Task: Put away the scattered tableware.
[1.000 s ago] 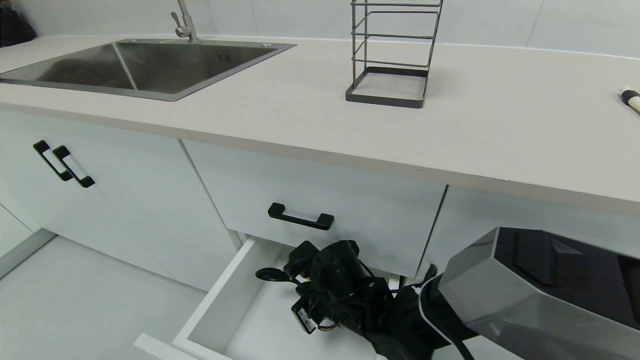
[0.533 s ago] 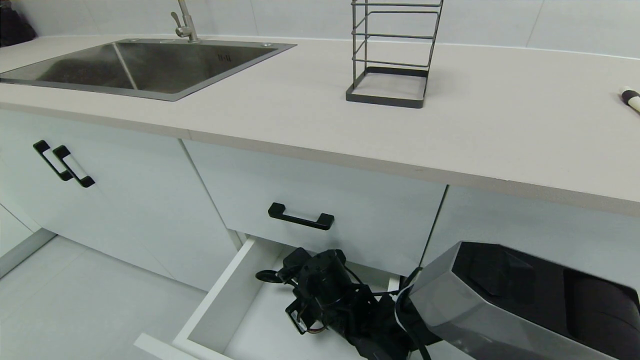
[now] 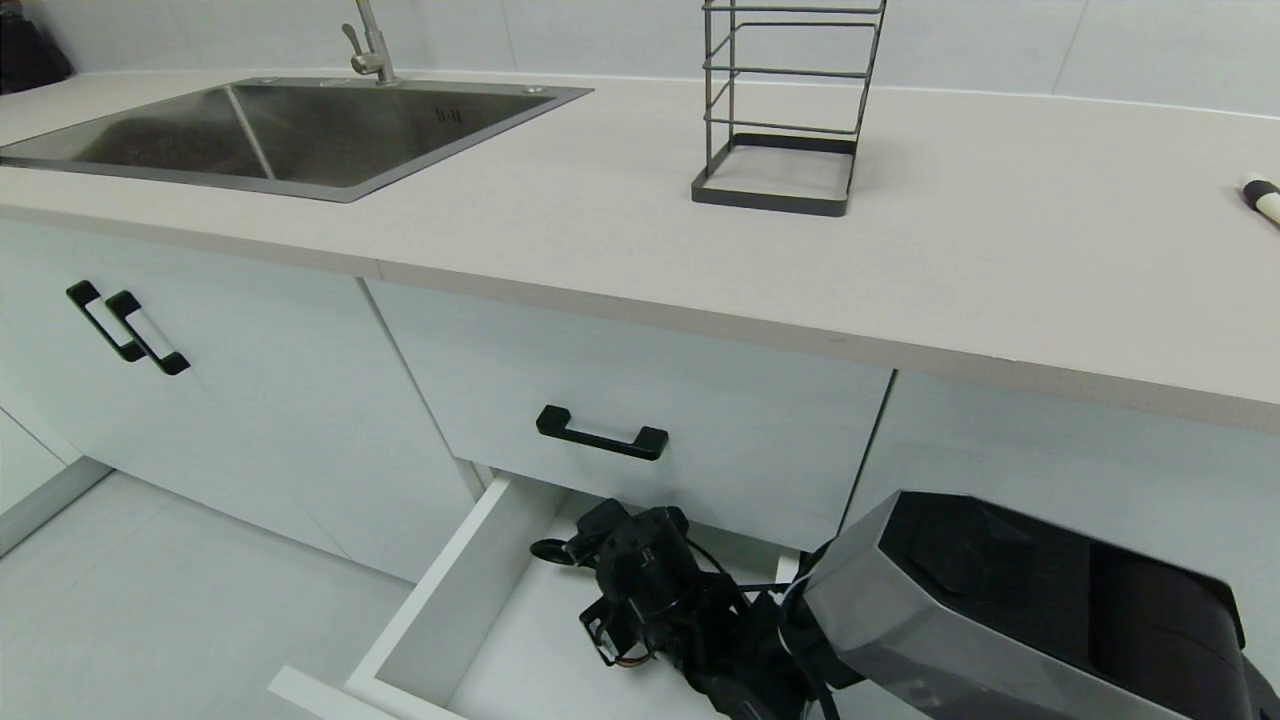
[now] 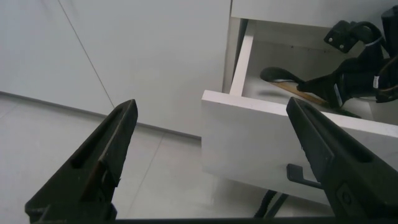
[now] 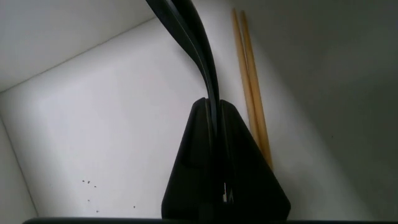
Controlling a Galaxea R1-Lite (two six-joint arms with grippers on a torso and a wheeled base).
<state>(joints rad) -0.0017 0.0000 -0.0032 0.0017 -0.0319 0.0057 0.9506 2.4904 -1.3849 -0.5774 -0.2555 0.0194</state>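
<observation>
My left tool (image 4: 211, 118) hangs released, fingers spread wide, outside the open drawer (image 3: 455, 590), facing its front left corner. Inside, the black spoon (image 3: 549, 550) points toward the drawer's back left corner, its handle clenched in my right tool (image 3: 590, 545). I cannot tell if the bowl touches the floor. Chopsticks (image 5: 252, 93) lie on the drawer floor just beside the handle.
</observation>
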